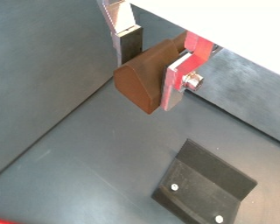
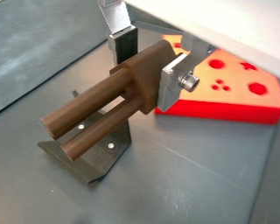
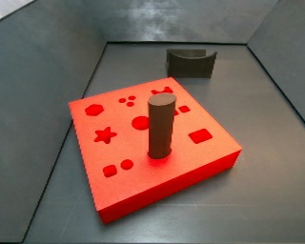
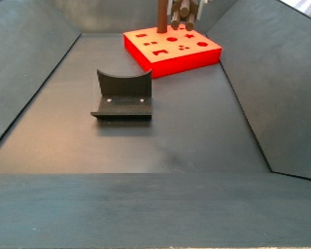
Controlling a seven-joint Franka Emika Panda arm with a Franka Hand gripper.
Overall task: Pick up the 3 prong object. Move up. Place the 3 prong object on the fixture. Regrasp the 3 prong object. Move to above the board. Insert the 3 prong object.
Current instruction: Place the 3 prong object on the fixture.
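Observation:
My gripper [image 1: 150,74] is shut on the 3 prong object [image 1: 140,83], a brown block held between the silver fingers [image 1: 175,80] in the air. In a wrist view its long prongs [image 2: 90,122] point away from the gripper [image 2: 149,68], passing in front of the dark grey fixture [image 2: 94,157]. The fixture stands on the floor in both side views [image 3: 191,61] [image 4: 121,92] and shows in a wrist view [image 1: 206,184]. The red board [image 3: 155,143] [image 4: 171,49] [image 2: 230,87] lies on the floor. The prong tips [image 4: 186,10] show at the edge of a side view, above the board's far side.
A tall dark cylinder [image 3: 159,124] [image 4: 163,17] stands upright on the board, well away from the hanging prongs. Grey sloping walls [image 4: 28,88] enclose the dark floor [image 4: 158,146] on all sides.

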